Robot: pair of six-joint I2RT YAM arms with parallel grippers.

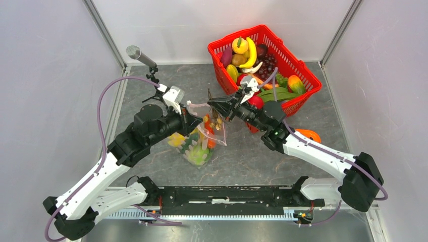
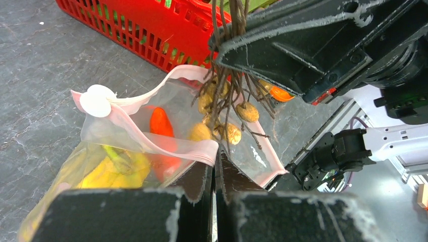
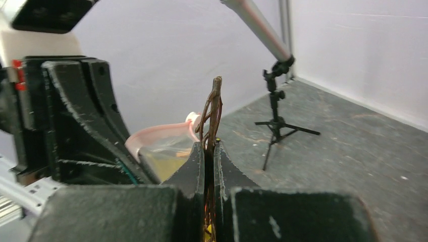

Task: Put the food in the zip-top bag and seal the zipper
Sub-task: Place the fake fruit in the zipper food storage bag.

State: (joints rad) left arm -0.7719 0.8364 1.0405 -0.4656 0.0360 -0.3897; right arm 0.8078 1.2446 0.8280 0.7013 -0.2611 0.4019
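The zip-top bag (image 1: 201, 146) lies mid-table, mouth up, with a yellow banana bunch (image 2: 108, 171), an orange-red piece (image 2: 160, 122) and green food inside. My left gripper (image 1: 198, 122) is shut on the pink zipper (image 2: 194, 148) at the near rim of the mouth, seen in the left wrist view (image 2: 217, 154). My right gripper (image 1: 213, 106) is shut on the brown stems (image 3: 212, 111) of a bunch of small tan round fruits (image 2: 227, 118). The bunch hangs into the open mouth. The white slider (image 2: 97, 100) sits at the zipper's left end.
A red mesh basket (image 1: 298, 65) with several more toy fruits and vegetables stands at the back right, close behind the right gripper. A microphone on a small tripod (image 1: 144, 58) stands at the back left. An orange object (image 1: 309, 134) lies beside the right arm.
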